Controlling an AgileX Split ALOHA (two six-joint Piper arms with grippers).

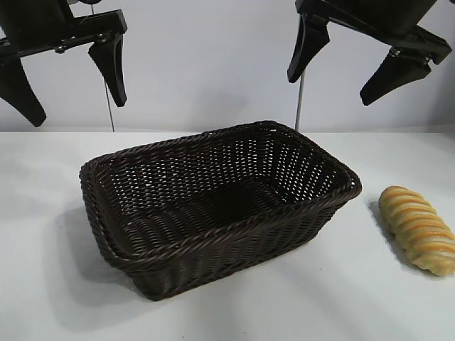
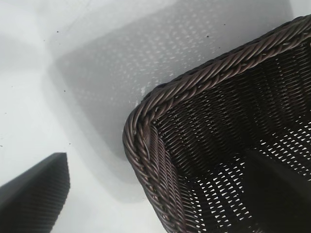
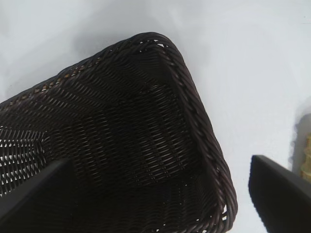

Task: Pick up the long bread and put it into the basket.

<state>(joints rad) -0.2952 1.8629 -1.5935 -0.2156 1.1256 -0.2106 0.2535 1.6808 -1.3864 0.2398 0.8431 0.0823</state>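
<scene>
Dark brown basket [image 1: 213, 234], golden striped bread [image 1: 418, 229]

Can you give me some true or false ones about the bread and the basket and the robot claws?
1. The twisted golden-yellow long bread lies inside the dark brown woven wicker basket. False: it lies on the white table, beside the basket's right end.
2. The basket has nothing in it. True.
3. The left gripper is squeezing the bread. False: it hangs open in the air above the basket's left end, holding nothing.
4. The right gripper is open. True: it hangs high above the basket's right end.
5. The basket is tipped upside down. False: it stands upright, opening upward.
</scene>
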